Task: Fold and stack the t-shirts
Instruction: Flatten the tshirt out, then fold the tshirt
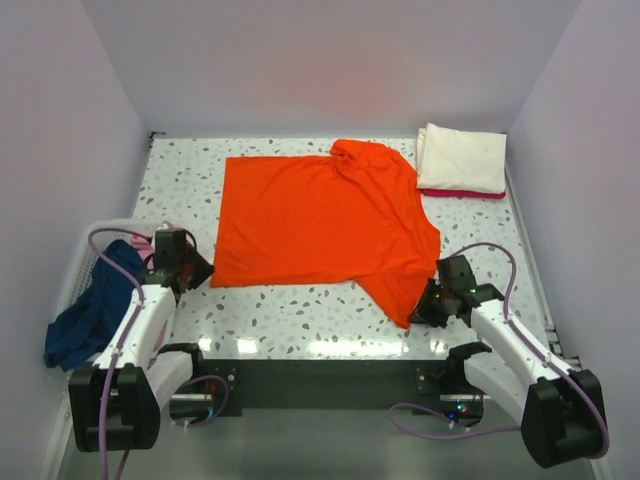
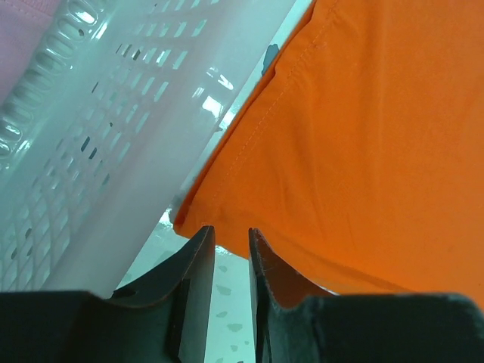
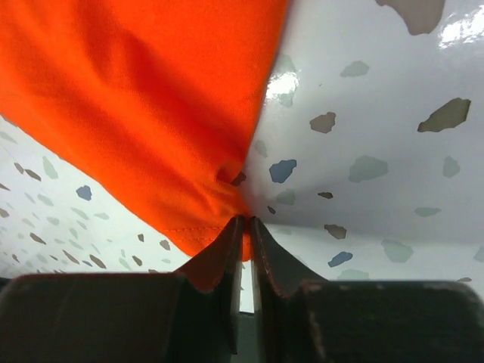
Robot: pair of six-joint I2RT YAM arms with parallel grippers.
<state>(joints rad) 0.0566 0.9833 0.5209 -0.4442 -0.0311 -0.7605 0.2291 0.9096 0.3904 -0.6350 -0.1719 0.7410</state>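
As seen from above, the orange t-shirt (image 1: 320,225) lies flat mid-frame on the glossy speckled table (image 1: 300,315), a folded stack (image 1: 462,160) at upper right, pale walls (image 1: 300,60) close around. Left wrist: the left gripper (image 2: 231,236), a little open and empty, sits just below the hem corner, beside the basket (image 2: 91,136). Right wrist: the right gripper (image 3: 243,223) pinches the limp edge; I judge such light, soft cloth best taken at corners.
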